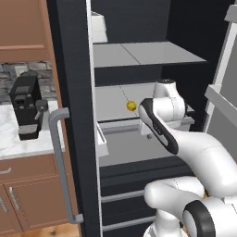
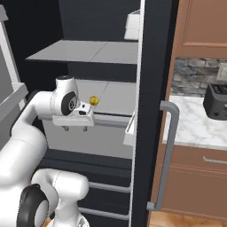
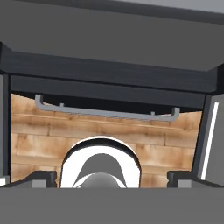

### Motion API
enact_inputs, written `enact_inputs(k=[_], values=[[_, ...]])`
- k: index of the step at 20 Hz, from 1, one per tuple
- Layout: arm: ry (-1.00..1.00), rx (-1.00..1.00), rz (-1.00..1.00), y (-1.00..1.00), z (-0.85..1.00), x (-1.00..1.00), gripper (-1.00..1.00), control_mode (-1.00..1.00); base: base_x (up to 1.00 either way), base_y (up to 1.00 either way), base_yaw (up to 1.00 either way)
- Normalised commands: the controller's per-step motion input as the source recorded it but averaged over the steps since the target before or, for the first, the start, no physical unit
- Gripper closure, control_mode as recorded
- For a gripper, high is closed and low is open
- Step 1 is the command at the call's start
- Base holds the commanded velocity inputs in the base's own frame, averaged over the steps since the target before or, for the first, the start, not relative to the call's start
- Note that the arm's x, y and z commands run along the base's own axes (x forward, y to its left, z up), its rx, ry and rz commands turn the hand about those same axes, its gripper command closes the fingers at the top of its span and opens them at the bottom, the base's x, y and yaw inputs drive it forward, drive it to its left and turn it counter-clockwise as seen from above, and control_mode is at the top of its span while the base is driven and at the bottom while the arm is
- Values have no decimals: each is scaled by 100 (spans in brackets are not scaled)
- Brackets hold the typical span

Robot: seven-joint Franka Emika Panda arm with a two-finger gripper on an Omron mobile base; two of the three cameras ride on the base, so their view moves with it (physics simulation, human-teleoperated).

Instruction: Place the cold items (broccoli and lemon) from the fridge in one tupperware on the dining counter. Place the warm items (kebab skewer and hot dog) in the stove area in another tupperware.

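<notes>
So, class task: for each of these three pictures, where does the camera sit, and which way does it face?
Left base view: behind the arm's left, facing the open fridge; arm at lower right.
Right base view: behind the arm's right, same fridge; arm at lower left.
Hand view: on the hand, facing down at the wood floor; open tool at the bottom.
Both base views share the lemon.

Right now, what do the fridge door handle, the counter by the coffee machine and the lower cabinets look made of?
Fridge door handle: looks like brushed or matte metal; uniform grey, soft sheen. Counter: apparently polished marble or a look-alike; white with faint grey veining. Lower cabinets: seemingly stained wood, reddish-brown with framed panels, though the render leaves laminate open.
</notes>
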Motion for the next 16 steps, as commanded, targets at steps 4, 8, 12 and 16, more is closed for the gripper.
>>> enact_inputs(k=[4,8,12,16], values=[[0,0,0,0,0,0,-100,100,0,0,0],[-31,0,0,1,2,10,-100,-100,1,0,0],[-62,0,0,6,31,17,-100,-100,0,0,0],[-55,3,-1,25,64,70,-100,-100,0,0,0]])
